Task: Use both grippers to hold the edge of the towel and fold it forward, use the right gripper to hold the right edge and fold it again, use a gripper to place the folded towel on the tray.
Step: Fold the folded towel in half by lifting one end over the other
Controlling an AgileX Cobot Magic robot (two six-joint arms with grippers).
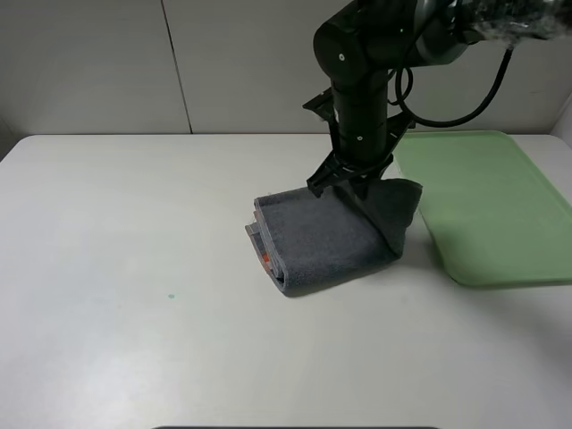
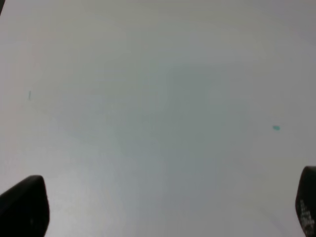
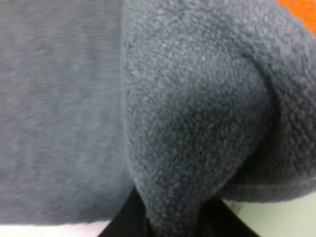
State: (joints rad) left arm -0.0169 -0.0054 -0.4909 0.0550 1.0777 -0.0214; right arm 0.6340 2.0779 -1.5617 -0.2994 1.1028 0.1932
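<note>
In the high view, the black two-fingered right gripper [image 1: 350,185] is clamped on the raised right edge [image 1: 393,201] of the dark grey terry cloth towel [image 1: 313,239]. The towel lies folded on the white table [image 1: 134,268], just beside the flat light green plastic tray [image 1: 487,206]. Stacked layers and a sliver of orange band [image 1: 265,259] show at its left end. This looks like the second fold. Done well, the arm would carry the edge in a low arc across to the left end, without dragging the lower layers, and set hem on hem.

In the left wrist view, the left gripper [image 2: 165,210] hangs over bare table with its jaws wide apart and holds nothing. It is best kept away from the cloth.

In the right wrist view, a bunch of towel [image 3: 197,123] is pinched between the black fingers [image 3: 123,224]. The bite looks deep enough not to slip.
</note>
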